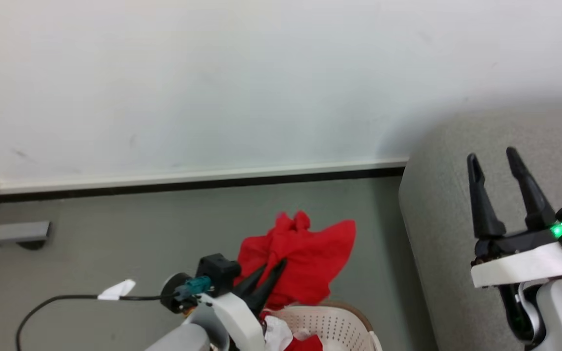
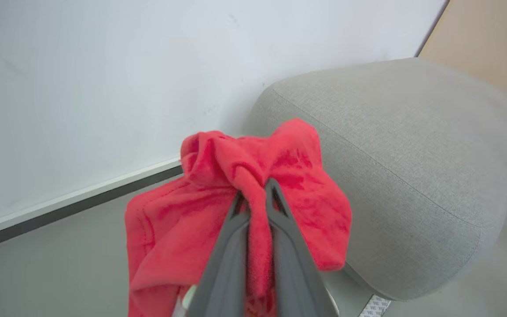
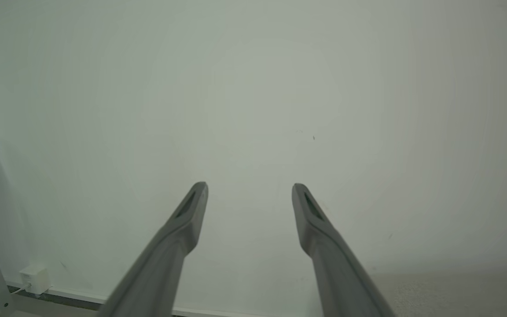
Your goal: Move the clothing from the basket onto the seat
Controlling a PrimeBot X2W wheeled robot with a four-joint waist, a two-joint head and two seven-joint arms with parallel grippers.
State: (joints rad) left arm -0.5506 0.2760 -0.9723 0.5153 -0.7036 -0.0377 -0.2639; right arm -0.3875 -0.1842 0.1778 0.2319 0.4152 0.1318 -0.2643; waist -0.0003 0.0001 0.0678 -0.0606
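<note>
Garments are being counted as two: the plain red garment is being clenched in the left claw, held up over the single basket, where the red-and-white garment is lying. The right claw is being held released, fingers upward, beside the single seat on the right.

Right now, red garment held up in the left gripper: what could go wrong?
The left gripper pinches just a bunched fold of the red garment; it could slip onto the floor before the sofa.
Its loose lower part hangs near the basket rim and might snag it.
The open right gripper hovers by the sofa; trailing cloth could catch on it.
</note>
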